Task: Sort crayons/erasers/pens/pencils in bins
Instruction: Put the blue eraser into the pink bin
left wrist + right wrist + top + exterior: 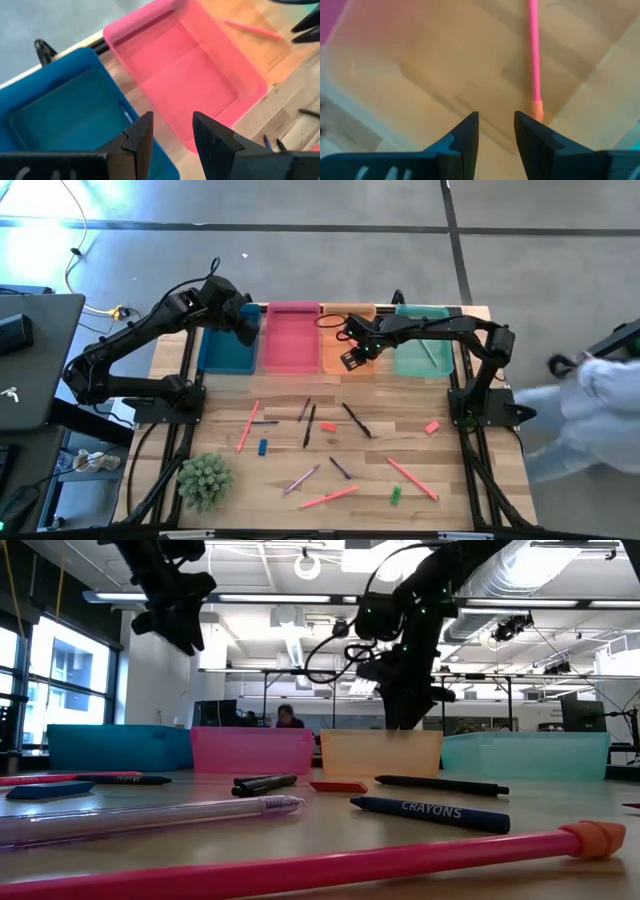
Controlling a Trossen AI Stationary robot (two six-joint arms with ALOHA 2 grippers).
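Note:
Four bins stand in a row at the table's far edge: blue [226,348], pink [290,340], orange [336,340] and teal [425,350]. My left gripper [172,117] is open and empty above the blue bin's right side [245,332]. My right gripper [496,116] is open and empty above the orange bin's near part [352,360]. A pink pencil [534,55] lies in the orange bin. Erasers lie flat on the table: blue [263,447], red [328,427], pink [432,427], green [396,495]. Pencils, pens and crayons lie scattered on the table's middle and near part.
A thin stick [430,352] lies in the teal bin. A small green plant [205,478] stands at the near left corner. A person [590,410] is beside the table's right edge. A laptop [35,360] sits off the left side.

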